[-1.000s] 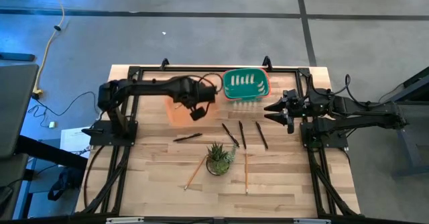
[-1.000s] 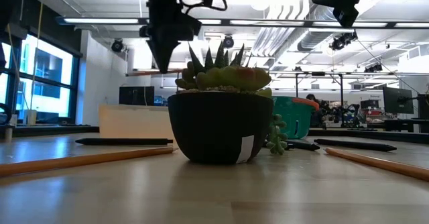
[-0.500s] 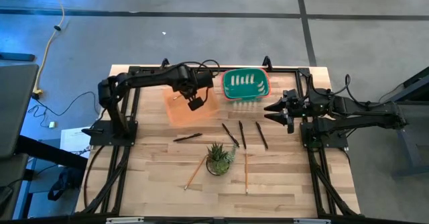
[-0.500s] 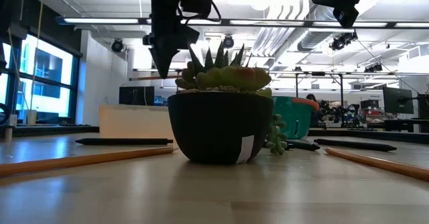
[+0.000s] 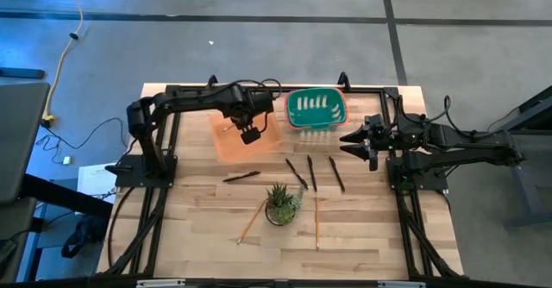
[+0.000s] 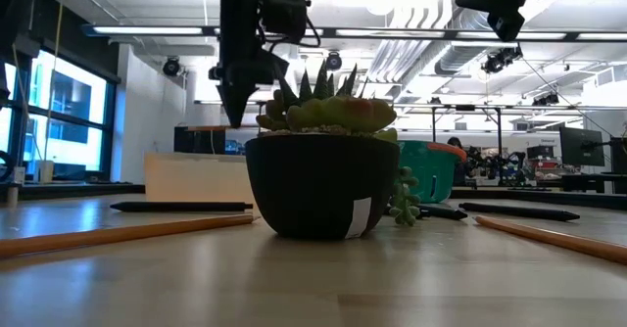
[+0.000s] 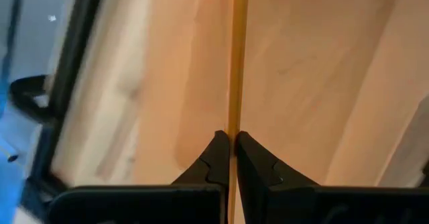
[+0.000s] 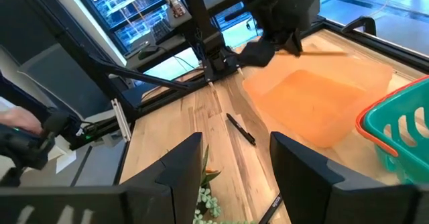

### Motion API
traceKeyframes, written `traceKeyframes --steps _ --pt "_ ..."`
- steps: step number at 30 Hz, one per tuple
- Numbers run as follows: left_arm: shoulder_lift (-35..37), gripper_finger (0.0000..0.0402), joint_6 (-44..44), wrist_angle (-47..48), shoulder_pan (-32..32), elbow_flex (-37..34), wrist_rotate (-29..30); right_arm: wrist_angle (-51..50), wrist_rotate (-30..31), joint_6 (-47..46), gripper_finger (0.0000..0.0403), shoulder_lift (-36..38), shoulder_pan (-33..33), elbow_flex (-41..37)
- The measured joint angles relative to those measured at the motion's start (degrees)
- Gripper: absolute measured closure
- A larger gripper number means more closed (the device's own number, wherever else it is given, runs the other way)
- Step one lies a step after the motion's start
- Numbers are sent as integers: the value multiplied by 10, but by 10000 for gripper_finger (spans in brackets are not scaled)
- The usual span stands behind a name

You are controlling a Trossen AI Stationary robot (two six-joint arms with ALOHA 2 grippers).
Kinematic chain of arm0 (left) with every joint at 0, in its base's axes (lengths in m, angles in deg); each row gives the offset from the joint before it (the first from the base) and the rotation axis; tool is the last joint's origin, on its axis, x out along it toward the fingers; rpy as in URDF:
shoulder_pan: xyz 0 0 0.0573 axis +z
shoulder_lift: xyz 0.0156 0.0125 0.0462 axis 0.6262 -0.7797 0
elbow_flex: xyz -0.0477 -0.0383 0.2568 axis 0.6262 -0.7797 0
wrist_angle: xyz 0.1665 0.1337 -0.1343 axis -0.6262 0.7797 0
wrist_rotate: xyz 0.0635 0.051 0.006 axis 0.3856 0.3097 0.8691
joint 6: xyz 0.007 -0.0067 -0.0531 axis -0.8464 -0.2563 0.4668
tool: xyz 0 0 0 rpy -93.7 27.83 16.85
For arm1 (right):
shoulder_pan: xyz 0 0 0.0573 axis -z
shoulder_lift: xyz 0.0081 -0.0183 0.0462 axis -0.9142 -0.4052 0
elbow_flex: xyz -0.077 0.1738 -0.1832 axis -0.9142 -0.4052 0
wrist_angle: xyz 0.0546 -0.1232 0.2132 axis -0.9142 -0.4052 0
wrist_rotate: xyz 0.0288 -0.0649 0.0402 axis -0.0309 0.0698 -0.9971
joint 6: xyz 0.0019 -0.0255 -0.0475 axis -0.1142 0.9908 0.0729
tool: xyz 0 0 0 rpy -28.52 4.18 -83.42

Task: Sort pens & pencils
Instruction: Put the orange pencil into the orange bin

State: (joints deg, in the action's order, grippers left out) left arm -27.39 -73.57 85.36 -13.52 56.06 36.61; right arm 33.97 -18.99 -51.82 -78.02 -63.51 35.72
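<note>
My left gripper (image 5: 250, 135) hangs over the orange tray (image 5: 231, 143) at the table's far left, shut on an orange-tan pencil (image 7: 237, 56). Two more pencils (image 5: 250, 226) (image 5: 316, 223) lie flat on the table, on either side of the potted plant (image 5: 282, 203). Several dark pens lie flat on the wood: one (image 5: 241, 177) left of the plant, and three (image 5: 296, 172) (image 5: 311, 173) (image 5: 336, 174) in front of the teal basket (image 5: 316, 109). My right gripper (image 5: 348, 141) stays open above the table's right side, holding nothing. My left gripper pinches the pencil's shaft (image 7: 232, 138) between its two fingertips. The fingers come steeply from above. The pencil lies about level, one end sticking out past the fingers (image 8: 328, 49), and is clear above the orange tray.
The potted plant stands at the middle near side, its leaves beside the nearby pencils. The teal basket sits at the far edge right of the orange tray. Dark frame rails run along the table's left, right and far edges.
My left gripper has swung a little toward the table's far edge over the orange tray and has sunk slightly, still shut on the pencil. The pencil has stayed level and come lower with it.
</note>
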Motion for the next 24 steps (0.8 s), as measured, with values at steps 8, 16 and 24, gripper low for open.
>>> traceKeyframes --steps 8,16,24 --pt "-2 401 14 -37 -1 -62 -15 0 0 -7 238 0 0 0" --pt "-2 401 18 -71 -1 -78 -28 0 0 -5 238 0 0 0" --pt "-2 401 14 -81 -1 -78 -28 0 0 -5 238 0 0 0"
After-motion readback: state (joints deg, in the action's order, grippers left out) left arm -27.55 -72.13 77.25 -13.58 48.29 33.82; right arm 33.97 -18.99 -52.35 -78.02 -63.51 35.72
